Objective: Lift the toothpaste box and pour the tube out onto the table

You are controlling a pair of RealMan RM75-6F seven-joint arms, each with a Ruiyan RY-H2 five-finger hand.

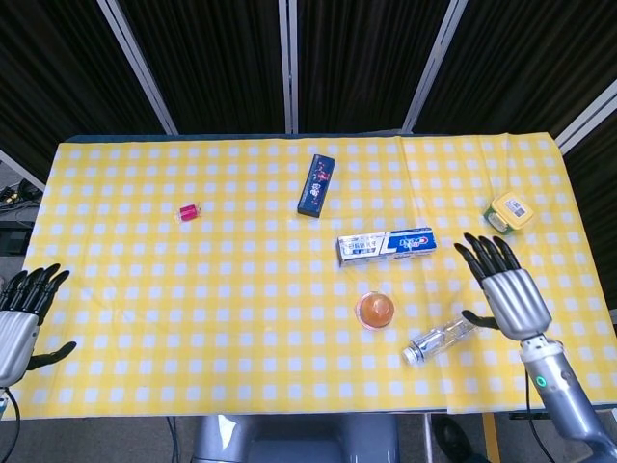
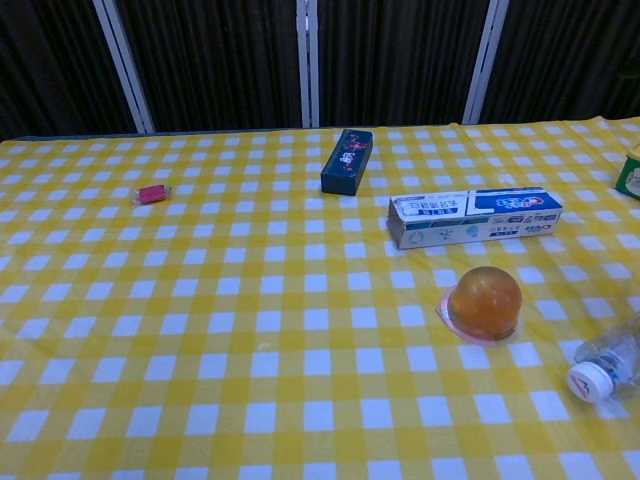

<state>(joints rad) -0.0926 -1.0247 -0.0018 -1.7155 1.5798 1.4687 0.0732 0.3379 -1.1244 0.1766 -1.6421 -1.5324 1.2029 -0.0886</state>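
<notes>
The white and blue toothpaste box (image 1: 386,245) lies flat on the yellow checked cloth, right of centre; the chest view shows the same box (image 2: 474,216) with its long side facing me. My right hand (image 1: 505,287) hovers open just right of the box's blue end, fingers spread and pointing away from me, holding nothing. My left hand (image 1: 21,313) stays open at the table's left edge, far from the box. Neither hand appears in the chest view. No tube is visible.
An orange jelly cup (image 1: 375,311) and a clear plastic bottle (image 1: 442,339) lie just in front of the box. A dark blue box (image 1: 316,184) sits behind it, a pink candy (image 1: 187,211) far left, a yellow tub (image 1: 509,211) at the right edge.
</notes>
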